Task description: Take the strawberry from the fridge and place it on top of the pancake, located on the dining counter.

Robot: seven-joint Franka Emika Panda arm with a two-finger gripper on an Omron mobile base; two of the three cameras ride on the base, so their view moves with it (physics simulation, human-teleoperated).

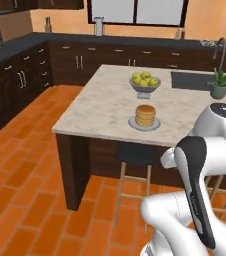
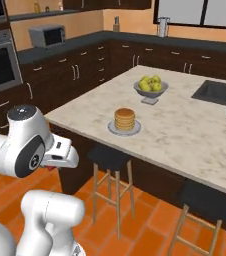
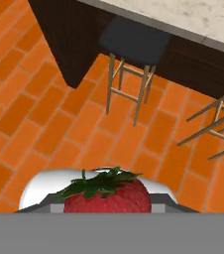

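Fingers are pinching the strawberry point(image 3: 107, 197), out over the brick floor point(image 3: 44, 124) short of the dark stool point(image 3: 134, 42). Pancake point(image 1: 145, 115) sits on its plate point(image 1: 133, 123) near the tabletop point(image 1: 105, 105) edge, just in front of the fruit bowl point(image 1: 145, 86). No readable labels anywhere.

On the dining counter point(image 1: 105, 107) the pancake point(image 1: 145, 115) sits near the front edge, the fruit bowl point(image 1: 145, 83) behind it, a stool point(image 1: 136, 155) under that edge, and the strawberry point(image 3: 107, 195) high above the floor.
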